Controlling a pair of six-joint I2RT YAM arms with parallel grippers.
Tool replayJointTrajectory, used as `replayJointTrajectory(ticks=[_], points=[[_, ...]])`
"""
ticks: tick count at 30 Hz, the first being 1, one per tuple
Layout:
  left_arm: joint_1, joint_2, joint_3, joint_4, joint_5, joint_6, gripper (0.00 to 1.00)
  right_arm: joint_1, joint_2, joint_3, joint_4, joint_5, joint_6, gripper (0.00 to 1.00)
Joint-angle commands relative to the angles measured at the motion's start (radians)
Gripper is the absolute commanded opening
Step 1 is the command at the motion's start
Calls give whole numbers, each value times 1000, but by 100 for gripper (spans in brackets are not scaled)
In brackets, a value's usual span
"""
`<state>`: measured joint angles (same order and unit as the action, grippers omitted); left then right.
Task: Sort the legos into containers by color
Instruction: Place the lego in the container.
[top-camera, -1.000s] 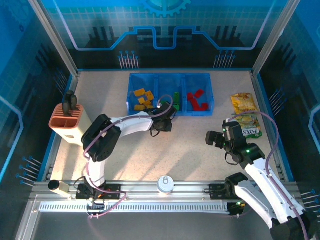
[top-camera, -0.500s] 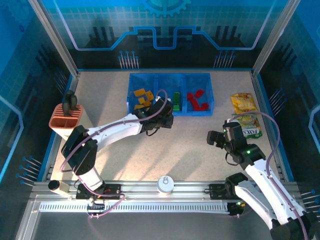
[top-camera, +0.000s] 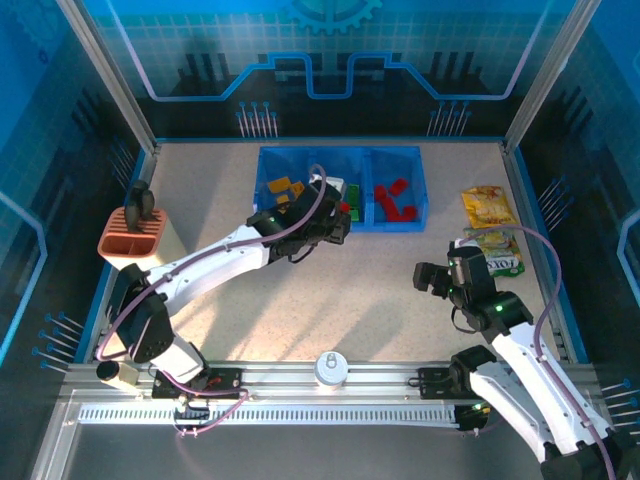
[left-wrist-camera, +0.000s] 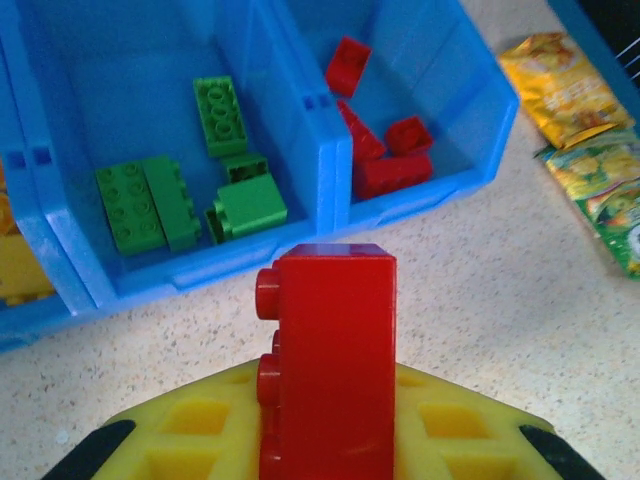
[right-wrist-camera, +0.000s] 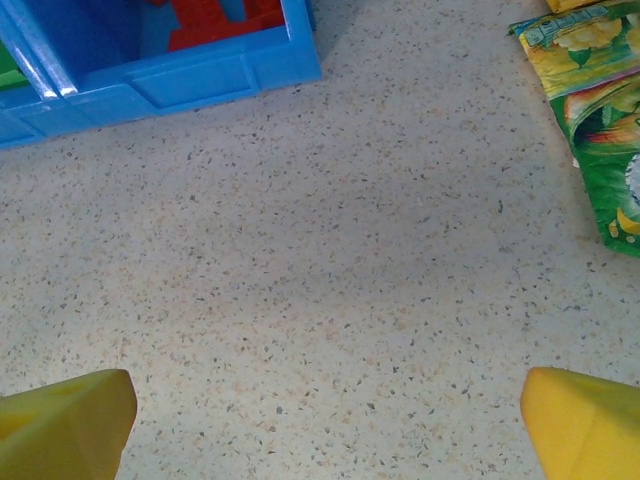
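My left gripper (top-camera: 337, 217) is shut on a red lego (left-wrist-camera: 335, 360), held upright between the yellow pads just in front of the blue tray's near wall (left-wrist-camera: 230, 265). The containers are the tray's (top-camera: 340, 151) three compartments. Yellow-orange legos (top-camera: 285, 196) lie in the left one, green legos (left-wrist-camera: 160, 200) in the middle one and red legos (left-wrist-camera: 385, 160) in the right one. My right gripper (top-camera: 430, 277) hangs open over bare table to the right, its yellow fingertips (right-wrist-camera: 65, 420) wide apart with nothing between them.
Two snack packets (top-camera: 485, 205) (top-camera: 497, 255) lie right of the tray, close to my right gripper. A salmon slotted holder (top-camera: 135, 242) with black utensils stands at the left edge. A white round knob (top-camera: 330, 367) sits on the front rail.
My left arm has risen almost straight up, lifting the red lego from the table at the tray's front edge. The right arm has stayed still.
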<state>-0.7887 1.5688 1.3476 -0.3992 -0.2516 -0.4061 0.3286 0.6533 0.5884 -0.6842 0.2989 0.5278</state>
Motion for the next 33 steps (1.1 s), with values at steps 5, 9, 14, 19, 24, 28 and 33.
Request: replayJointTrajectory(ticks=[5,9,14,19,24,28,33], points=[[-4,-42,69,-10,-17,59,13,21,-56,-25,53,-106,-54,100],[-6,-44,84,-4,-16,66,13,25,-95,-27,63,-142,-66,100],[-6,-42,100,15,-5,75,13,29,-136,-16,68,-163,-78,100],[-9,-41,114,31,10,78,13,30,-174,-10,79,-191,-91,100],[-9,-38,127,48,16,85,13,32,-206,-4,81,-205,-92,100],[-10,-26,150,56,23,93,13,31,-225,1,84,-215,-101,100],[-11,3,188,59,31,104,12,33,-250,2,94,-234,-113,100]])
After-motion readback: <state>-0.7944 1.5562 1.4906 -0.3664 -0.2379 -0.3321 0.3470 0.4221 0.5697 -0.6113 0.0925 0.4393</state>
